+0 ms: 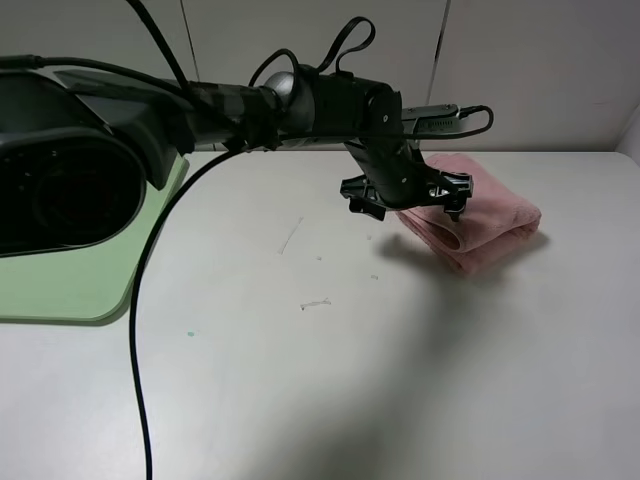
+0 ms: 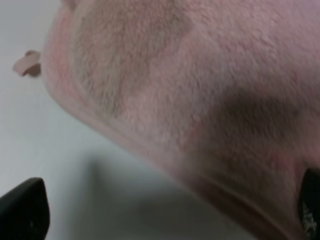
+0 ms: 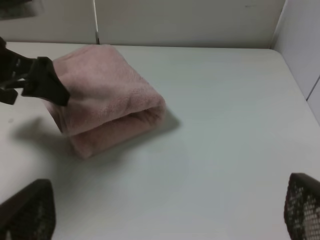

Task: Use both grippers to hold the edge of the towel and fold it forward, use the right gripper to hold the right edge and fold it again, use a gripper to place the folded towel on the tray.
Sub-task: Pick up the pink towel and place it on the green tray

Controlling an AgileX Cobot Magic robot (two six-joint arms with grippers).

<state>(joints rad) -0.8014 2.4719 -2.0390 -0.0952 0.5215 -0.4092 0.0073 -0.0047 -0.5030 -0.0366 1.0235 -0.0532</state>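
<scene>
Even, soft overhead light, faint shadows beside the towel (image 1: 470, 225); left wrist view blurred, perhaps too close.

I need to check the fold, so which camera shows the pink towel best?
The right wrist view: the towel appears whole, folded, with its layered open edge visible. The exterior high view has the left arm partly covering it, and the left wrist view is only a blurred close-up of its fluffy surface.
</scene>
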